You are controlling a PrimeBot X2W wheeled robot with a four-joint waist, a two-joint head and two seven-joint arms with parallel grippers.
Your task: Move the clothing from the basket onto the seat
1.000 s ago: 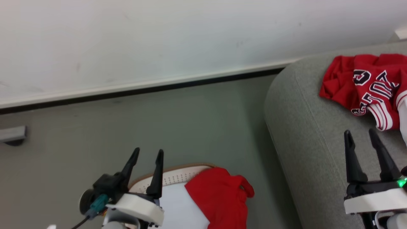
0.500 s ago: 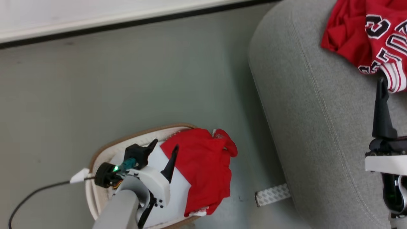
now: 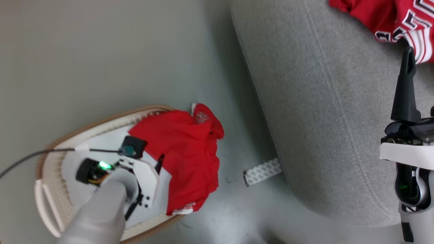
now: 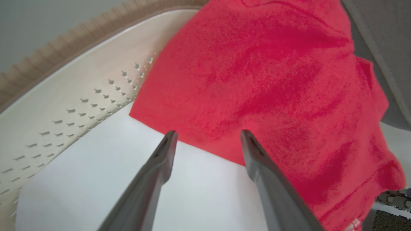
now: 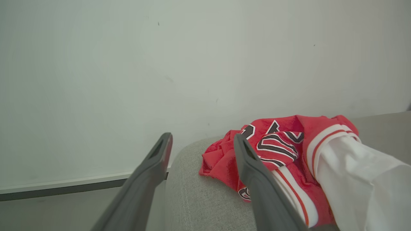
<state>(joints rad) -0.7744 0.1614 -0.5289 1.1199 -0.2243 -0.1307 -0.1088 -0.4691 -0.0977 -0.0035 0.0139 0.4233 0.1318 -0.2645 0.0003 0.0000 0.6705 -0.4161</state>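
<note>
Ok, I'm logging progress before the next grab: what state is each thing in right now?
left hand: open, empty, tips down in the basket at the plain red garment's edge
right hand: open, empty, above the seat
plain red garment: in the basket, draped over its rim
jersey: crumpled on the seat
basket: upright on the floor

Plain red garment (image 3: 183,159), brown-rimmed white basket (image 3: 56,193), light grey seat (image 3: 322,112)

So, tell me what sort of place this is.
Likely a plain indoor room, maybe a home-style test space: a grey upholstered seat, a laundry basket holding a red garment on a smooth grey floor, and a bare white wall.
</note>
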